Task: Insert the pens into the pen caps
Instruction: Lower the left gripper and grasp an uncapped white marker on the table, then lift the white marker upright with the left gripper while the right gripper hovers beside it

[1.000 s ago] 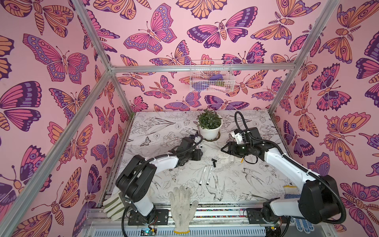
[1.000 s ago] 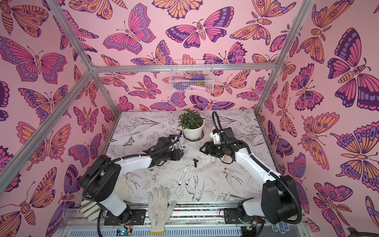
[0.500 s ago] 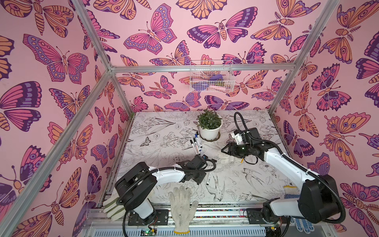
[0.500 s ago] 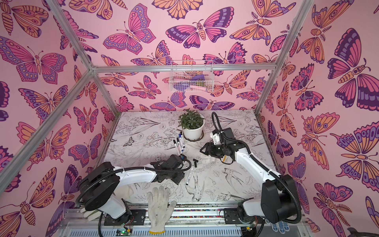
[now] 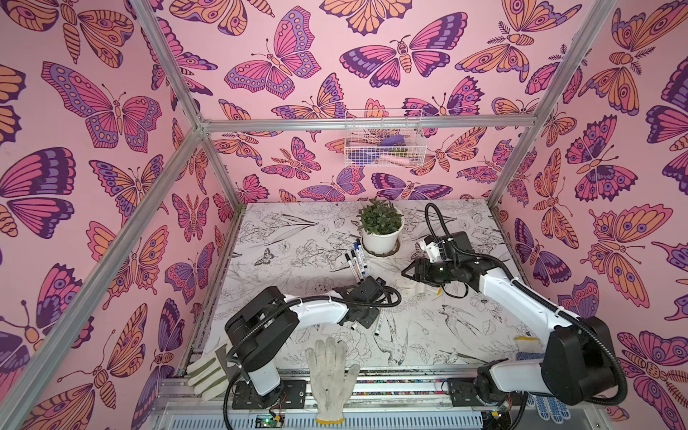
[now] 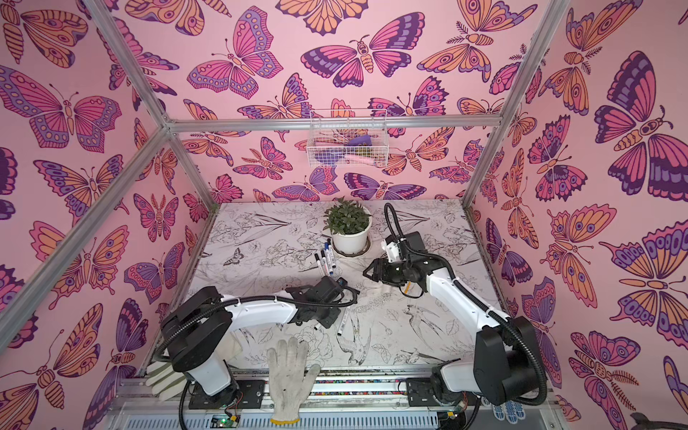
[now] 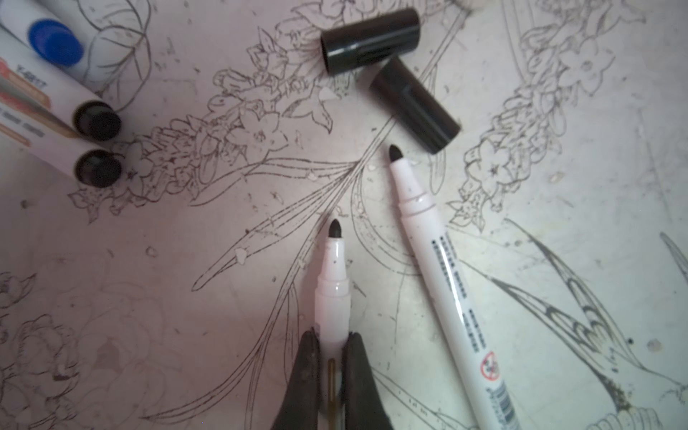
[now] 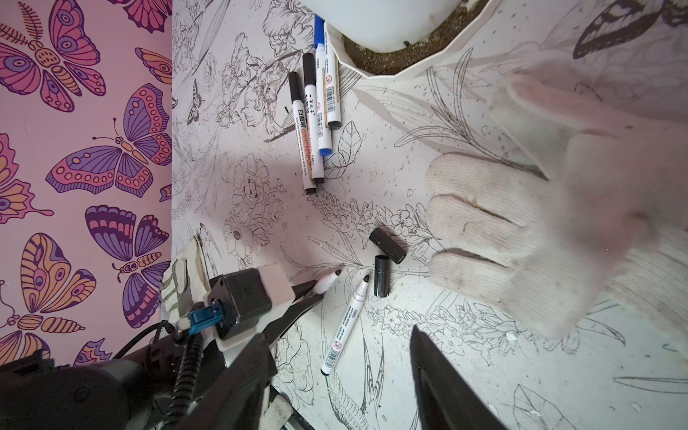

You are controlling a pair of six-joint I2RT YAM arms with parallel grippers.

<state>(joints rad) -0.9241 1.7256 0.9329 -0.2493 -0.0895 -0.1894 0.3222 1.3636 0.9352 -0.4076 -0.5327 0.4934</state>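
Observation:
My left gripper (image 7: 333, 346) is shut on the barrel of an uncapped white pen (image 7: 335, 294), whose black tip points at two black pen caps (image 7: 370, 39) (image 7: 415, 106) lying loose on the table. A second uncapped pen (image 7: 446, 283) lies beside the held one. In both top views the left gripper (image 5: 363, 320) (image 6: 327, 316) is low over the table's middle front. The right gripper (image 8: 337, 335) hangs open above the table, behind the caps (image 8: 387, 245), holding nothing; in a top view it (image 5: 407, 273) sits right of centre. Several capped pens (image 8: 312, 123) lie by the pot.
A white potted plant (image 5: 381, 231) stands at the back centre. A white knitted glove (image 8: 540, 231) lies on the table close to the caps and under the right arm. Another glove (image 5: 331, 376) hangs over the front rail. A wire basket (image 5: 383, 139) hangs on the back wall.
My left arm swung from the capped pens near the pot toward the front and shut its jaws on an uncapped pen. The right arm barely moved.

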